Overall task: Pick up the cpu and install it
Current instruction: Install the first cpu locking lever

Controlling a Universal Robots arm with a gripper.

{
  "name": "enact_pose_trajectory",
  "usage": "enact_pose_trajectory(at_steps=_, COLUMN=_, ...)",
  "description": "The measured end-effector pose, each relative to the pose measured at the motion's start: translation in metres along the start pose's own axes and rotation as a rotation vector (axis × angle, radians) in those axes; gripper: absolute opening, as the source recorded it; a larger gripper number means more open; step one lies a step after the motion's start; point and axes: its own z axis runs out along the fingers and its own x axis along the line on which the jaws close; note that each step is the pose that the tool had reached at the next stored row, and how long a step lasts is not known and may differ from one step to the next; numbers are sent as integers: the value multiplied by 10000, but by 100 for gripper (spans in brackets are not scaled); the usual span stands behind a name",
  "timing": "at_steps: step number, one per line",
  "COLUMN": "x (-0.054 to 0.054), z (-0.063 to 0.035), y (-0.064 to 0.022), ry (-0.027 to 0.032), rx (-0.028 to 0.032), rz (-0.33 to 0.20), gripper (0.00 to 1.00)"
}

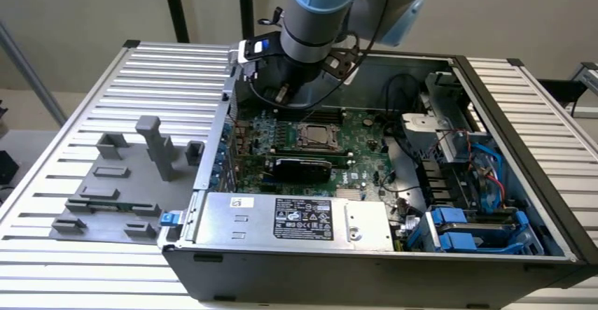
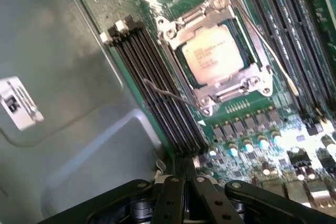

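The cpu (image 2: 212,56), a small square chip with a pale silver top, lies flat in the metal socket frame (image 2: 173,35) on the green motherboard (image 1: 360,138); in the exterior view the cpu (image 1: 318,134) sits mid-board inside the open computer case. My gripper (image 2: 185,165) hangs above the board beside the socket, its black fingers pressed together with nothing between them. It does not touch the chip. In the exterior view the gripper (image 1: 301,99) is over the far side of the motherboard, just beyond the socket.
Black memory slots (image 2: 157,87) run alongside the socket, and a thin wire lever (image 2: 273,51) lies next to the frame. A silver labelled power supply box (image 1: 294,220) fills the case's near side, with blue drive bays (image 1: 477,229) on the exterior view's right. Grey fixture blocks (image 1: 122,184) stand outside.
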Motion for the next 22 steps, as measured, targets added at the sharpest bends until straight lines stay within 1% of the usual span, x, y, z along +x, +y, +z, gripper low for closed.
enact_pose_trajectory(at_steps=2, x=16, z=12, y=44, ry=26, rx=-3, rz=34, gripper=11)
enact_pose_trajectory(at_steps=4, x=12, z=29, y=51, ry=75, rx=-58, rz=197, gripper=11)
enact_pose_trajectory(at_steps=6, x=4, z=55, y=60, ry=135, rx=-121, rz=383, gripper=11)
enact_pose_trajectory(at_steps=7, x=-1, z=70, y=65, ry=176, rx=-165, rz=509, gripper=11)
enact_pose_trajectory(at_steps=8, x=-6, z=84, y=69, ry=204, rx=-196, rz=594, gripper=11)
enact_pose_trajectory(at_steps=11, x=-15, z=120, y=87, ry=243, rx=-242, rz=721, gripper=11)
enact_pose_trajectory(at_steps=12, x=-15, z=131, y=97, ry=246, rx=-257, rz=750, gripper=11)
enact_pose_trajectory(at_steps=13, x=-13, z=140, y=110, ry=230, rx=-274, rz=761, gripper=11)
enact_pose_trajectory(at_steps=15, x=-3, z=152, y=141, ry=143, rx=-330, rz=772, gripper=11)
enact_pose_trajectory(at_steps=17, x=4, z=160, y=162, ry=3, rx=-419, rz=787, gripper=11)
enact_pose_trajectory(at_steps=19, x=3, z=174, y=174, ry=-100, rx=-485, rz=797, gripper=11)
enact_pose_trajectory(at_steps=21, x=7, z=188, y=196, ry=-155, rx=-517, rz=801, gripper=11)
enact_pose_trajectory(at_steps=22, x=15, z=191, y=213, ry=-171, rx=-526, rz=803, gripper=11)
